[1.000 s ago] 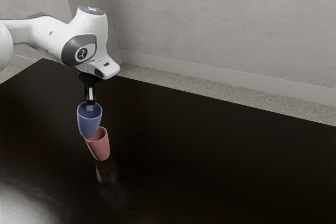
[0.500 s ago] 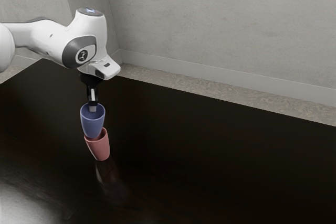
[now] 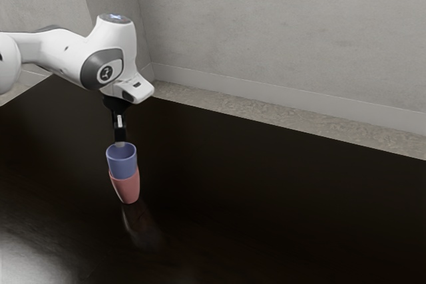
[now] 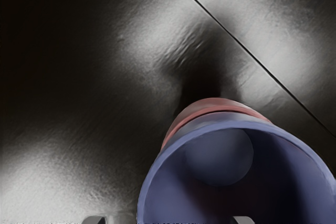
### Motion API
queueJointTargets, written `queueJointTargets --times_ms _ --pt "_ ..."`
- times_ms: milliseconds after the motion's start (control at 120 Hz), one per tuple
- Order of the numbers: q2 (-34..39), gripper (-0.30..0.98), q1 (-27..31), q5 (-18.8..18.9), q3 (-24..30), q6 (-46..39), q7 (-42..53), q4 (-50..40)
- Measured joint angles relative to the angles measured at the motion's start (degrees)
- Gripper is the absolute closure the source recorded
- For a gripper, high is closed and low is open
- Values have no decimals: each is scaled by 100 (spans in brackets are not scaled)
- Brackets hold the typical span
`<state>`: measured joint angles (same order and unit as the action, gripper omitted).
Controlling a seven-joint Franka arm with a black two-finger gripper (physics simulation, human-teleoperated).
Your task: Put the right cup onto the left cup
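In the exterior view, my gripper (image 3: 120, 143) is at the rear rim of the blue cup (image 3: 122, 164), pointing down. The blue cup stands upright, its lower part inside the pink-red cup (image 3: 126, 188), which rests on the dark table (image 3: 266, 197). Seen from the wrist, the fingertips of the gripper (image 4: 168, 220) are wide apart, one outside the blue cup (image 4: 173, 187) and the other over its opening; the gripper is open. A curved strip of the red cup (image 4: 210, 103) shows beyond the blue rim. The blue cup's base is hidden in the exterior view.
A pale wall (image 3: 279, 31) with a baseboard rises behind the table's far edge. In the wrist view a thin dark seam (image 4: 231, 34) crosses the glossy surface beyond the cups.
The blue cup has moved towards the exterior view's right and dropped into the red cup. My gripper has shifted the same way, let go and opened, with its fingertips now higher relative to the blue cup.
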<state>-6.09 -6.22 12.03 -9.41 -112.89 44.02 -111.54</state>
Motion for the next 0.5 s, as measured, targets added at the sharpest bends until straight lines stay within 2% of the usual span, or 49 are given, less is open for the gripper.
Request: queueJointTargets --times_ms 200,383,500 --pt "41 14 -20 -14 -31 124 16 242" --pt "6 6 -189 -236 -31 558 122 1091" --pt "-28 3 -182 -372 -33 805 194 1303"
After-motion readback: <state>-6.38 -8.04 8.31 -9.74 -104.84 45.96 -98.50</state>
